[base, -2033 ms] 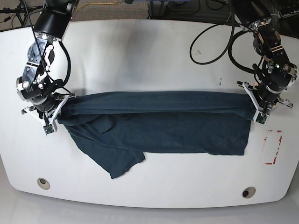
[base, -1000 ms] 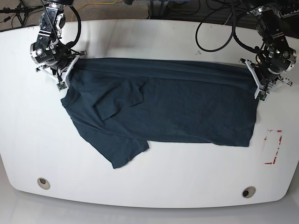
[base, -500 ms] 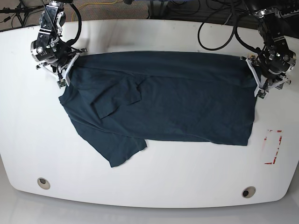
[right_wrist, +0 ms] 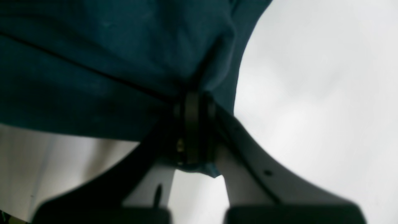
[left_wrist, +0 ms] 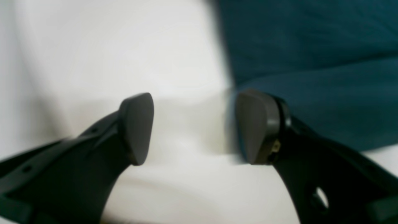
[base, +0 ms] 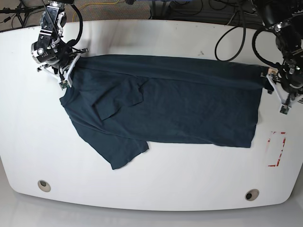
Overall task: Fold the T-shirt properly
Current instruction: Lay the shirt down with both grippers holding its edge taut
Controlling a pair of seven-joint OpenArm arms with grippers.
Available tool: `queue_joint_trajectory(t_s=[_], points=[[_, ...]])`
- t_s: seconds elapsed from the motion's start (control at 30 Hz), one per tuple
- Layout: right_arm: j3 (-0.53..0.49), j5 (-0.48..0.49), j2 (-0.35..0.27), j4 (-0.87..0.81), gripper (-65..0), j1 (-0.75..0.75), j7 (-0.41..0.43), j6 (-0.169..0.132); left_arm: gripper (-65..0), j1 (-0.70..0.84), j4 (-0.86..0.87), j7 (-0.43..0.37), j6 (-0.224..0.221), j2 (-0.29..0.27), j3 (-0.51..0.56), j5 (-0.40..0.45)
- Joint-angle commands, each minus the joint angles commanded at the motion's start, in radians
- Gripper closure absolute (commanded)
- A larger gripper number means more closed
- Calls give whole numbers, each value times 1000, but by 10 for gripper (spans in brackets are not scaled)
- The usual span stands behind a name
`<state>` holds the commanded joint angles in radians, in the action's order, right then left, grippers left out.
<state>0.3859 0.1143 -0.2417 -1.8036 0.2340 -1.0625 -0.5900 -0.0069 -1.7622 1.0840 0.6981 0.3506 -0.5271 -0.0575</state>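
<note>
Navy cloth: one T-shirt (base: 165, 109), spread flat across the white bench (base: 151, 189), one sleeve folded over its chest.
Tools: two.
Left tool (left_wrist: 194, 127): jaws wide apart, nothing between them, just off the shirt's edge.
Right tool (right_wrist: 192, 130): jaws pressed together on a bunched corner of the T-shirt.
Round holes: two (base: 44, 185), along the bench's near edge.
Red mark (base: 277, 149): one, on the bench beside the shirt.
Writing: none readable.
</note>
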Motion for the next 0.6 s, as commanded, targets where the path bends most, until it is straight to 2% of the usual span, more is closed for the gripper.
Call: queue_joint_trajectory(t_s=[0.2,0.33,0.43,0.6], points=[[0,0,0,0,-2,0,0,0,-421,-8,-3,-2,0,54,-6,-2],[0,0,0,0,-2,-2,0,0,-421,-6,-6,-3,0,58,-8,-3],[0,2,0,-11,-2,-2,0,0,-421,6,-6,0,0,43,-6,-20],[0,-2,15,-43,-2,-11,0,0,-421,60,-17,2,0,-32,-8,-121]])
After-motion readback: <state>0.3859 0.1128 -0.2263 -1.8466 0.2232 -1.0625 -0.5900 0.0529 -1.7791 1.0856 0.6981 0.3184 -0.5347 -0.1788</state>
